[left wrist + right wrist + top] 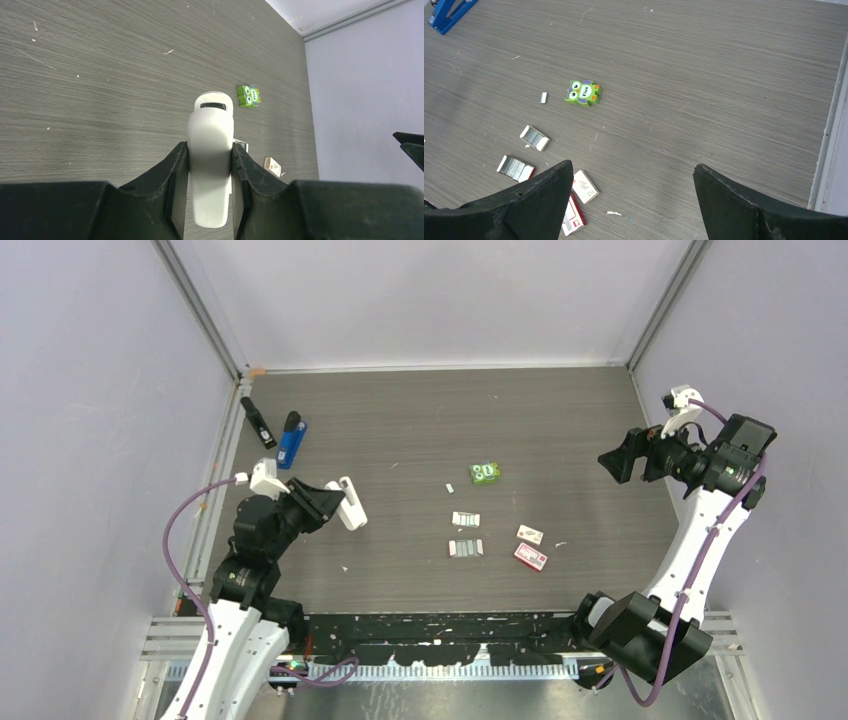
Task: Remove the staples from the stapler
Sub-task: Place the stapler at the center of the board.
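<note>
Several staples near boxes | left tool clamps stapler | right tool gapes empty

Green owl packet: "Five" on front. White box print illegible.

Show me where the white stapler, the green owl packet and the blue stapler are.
white stapler (pixel 210 160), left wrist view, middle of its white body.
green owl packet (pixel 584 93), right wrist view, the owl's face.
blue stapler (pixel 291 443), top external view, middle of its length.
</note>
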{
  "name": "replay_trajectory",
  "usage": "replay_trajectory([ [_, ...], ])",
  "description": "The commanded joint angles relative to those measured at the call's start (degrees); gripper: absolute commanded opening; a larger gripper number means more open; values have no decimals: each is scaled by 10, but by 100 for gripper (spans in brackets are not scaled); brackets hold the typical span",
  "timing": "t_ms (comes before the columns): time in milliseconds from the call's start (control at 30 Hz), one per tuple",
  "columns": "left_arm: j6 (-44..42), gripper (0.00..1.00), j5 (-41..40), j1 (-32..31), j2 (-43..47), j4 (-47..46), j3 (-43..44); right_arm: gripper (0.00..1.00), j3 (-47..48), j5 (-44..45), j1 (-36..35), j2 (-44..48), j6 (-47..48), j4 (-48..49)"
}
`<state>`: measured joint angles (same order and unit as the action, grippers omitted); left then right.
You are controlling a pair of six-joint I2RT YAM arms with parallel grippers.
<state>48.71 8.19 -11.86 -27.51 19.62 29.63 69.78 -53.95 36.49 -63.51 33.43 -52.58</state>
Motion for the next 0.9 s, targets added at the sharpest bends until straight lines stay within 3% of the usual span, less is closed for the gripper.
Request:
replay_trajectory([
  [0,-13,0,-1,3,8,-25,7,93,13,-115,2,8,164,-184],
  [467,-22,0,-48,3,19,-2,9,93,26,-131,-9,6,138,-166],
  [867,-37,0,-77,3,20,19,15,93,22,-98,-128,21,87,-105],
])
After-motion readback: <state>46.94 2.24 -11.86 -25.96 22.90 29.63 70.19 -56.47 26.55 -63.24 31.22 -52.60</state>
